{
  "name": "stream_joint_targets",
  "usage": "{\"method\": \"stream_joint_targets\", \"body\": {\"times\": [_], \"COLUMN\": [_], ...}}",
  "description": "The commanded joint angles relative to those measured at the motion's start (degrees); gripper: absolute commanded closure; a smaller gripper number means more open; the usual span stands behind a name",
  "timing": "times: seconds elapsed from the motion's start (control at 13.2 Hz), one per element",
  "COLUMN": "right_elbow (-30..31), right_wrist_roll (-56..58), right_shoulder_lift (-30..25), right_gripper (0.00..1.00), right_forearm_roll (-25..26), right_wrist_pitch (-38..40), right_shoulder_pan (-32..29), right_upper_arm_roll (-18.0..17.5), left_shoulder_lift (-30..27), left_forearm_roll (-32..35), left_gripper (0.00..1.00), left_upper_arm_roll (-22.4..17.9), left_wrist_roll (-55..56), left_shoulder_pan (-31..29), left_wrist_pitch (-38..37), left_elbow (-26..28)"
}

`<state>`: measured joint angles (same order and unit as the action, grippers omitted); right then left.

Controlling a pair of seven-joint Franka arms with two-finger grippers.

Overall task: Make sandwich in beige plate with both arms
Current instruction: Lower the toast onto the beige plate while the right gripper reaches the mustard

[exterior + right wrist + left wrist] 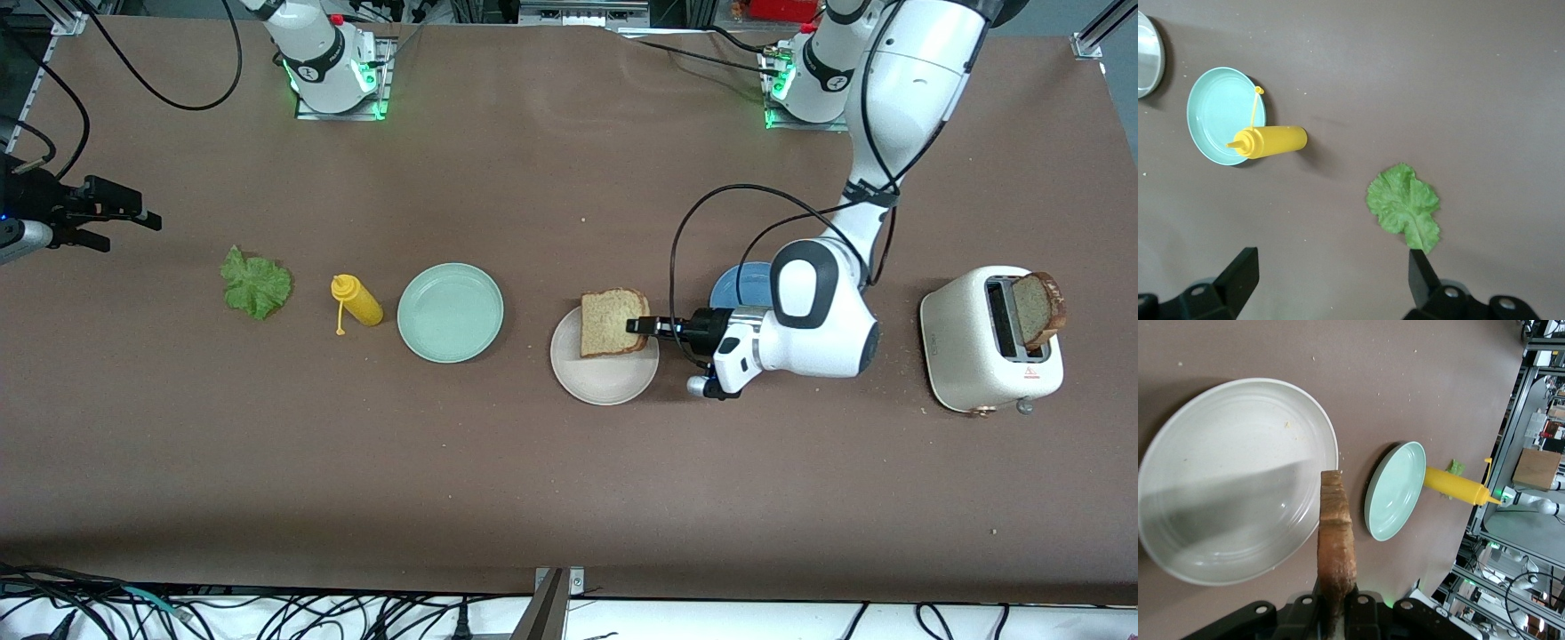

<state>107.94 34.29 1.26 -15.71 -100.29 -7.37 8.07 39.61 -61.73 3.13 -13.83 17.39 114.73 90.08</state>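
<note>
Front view | 1 bread slice (612, 322) is pinched by the left gripper (642, 326) at frame centre-right, held over the beige plate (605, 378), plate directly beneath | right gripper (1331, 275) is spread wide, empty, over lettuce leaf (1405, 207)

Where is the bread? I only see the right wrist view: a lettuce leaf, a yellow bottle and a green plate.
Observer: The left gripper, jaws shut on a bread slice, holds it over the beige plate. Your right gripper waits, jaws open, at the right arm's end of the table.
Operator: Is there more bread?
Observer: Yes, a second slice sticks up from the white toaster at the left arm's end of the table.
Operator: Any other plates?
Observer: A blue plate, partly hidden by the left arm, lies farther from the front camera than the beige plate.
</note>
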Motion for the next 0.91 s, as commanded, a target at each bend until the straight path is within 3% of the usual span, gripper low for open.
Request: {"method": "stream_joint_targets", "body": {"times": [0.0, 0.38, 0.68, 0.83], "right_elbow": [0.3, 7.9, 11.5, 12.7], "right_wrist_roll": [4.7, 8.6, 20.0, 29.5], "right_shoulder_lift": [1.4, -0.5, 1.5, 4.4], "right_gripper": [0.01, 0.01, 0.01, 0.01], "right_forearm_roll": [-4.6, -10.1, -19.2, -25.7], "right_wrist_pitch": [-1.0, -7.4, -7.7, -7.6], "right_shoulder_pan": [-0.3, -0.6, -0.7, -0.7], "right_upper_arm_roll": [1.4, 1.5, 4.1, 6.2], "left_shoulder_lift": [1.9, 3.8, 4.9, 5.0], "left_forearm_roll": [-3.0, -3.7, -3.7, -3.2], "left_gripper": [1.00, 1.00, 0.97, 0.23], "left_upper_arm_roll": [-0.7, -0.6, -0.7, -0.7], "left_wrist_roll": [-0.3, -1.5, -4.0, -5.7], "left_shoulder_pan": [1.9, 2.5, 2.5, 2.6], "left_wrist_pitch": [2.6, 4.3, 4.4, 4.4], "left_elbow": [-1.6, -1.6, -1.6, -1.6]}}
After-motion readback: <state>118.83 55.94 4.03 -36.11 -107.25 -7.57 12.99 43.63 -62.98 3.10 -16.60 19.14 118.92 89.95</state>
